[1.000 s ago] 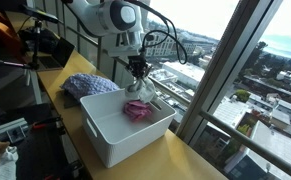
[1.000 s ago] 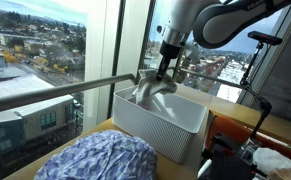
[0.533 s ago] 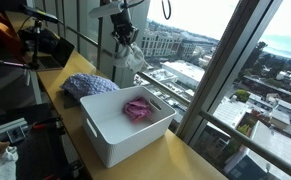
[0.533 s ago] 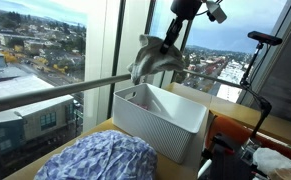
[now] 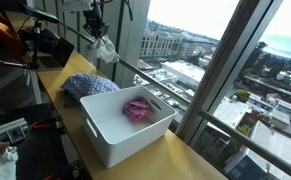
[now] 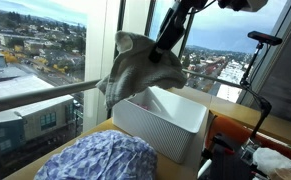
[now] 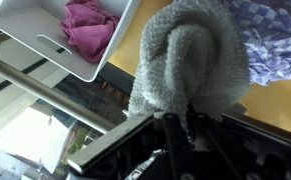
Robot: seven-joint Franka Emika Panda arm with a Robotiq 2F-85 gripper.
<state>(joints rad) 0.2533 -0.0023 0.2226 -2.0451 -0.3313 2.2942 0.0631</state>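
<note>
Currently held: a pale grey knitted cloth (image 6: 137,70), bunched, hanging clear of every surface.
Gripper: the black two-finger gripper (image 5: 98,35) is clamped together on the cloth's upper fold; in the wrist view (image 7: 180,118) the fabric bulges out just past the fingers.
Cloth position: in an exterior view (image 5: 104,48) it hangs at about 11 o'clock from the white rectangular plastic bin (image 5: 107,142), outside its rim.
Bin contents: a crumpled pink cloth (image 5: 137,108) at the far end.
Table: a blue patterned cloth (image 5: 88,85) lies on the yellow wooden tabletop (image 7: 275,108), at 10 o'clock from the bin and near it.
</note>
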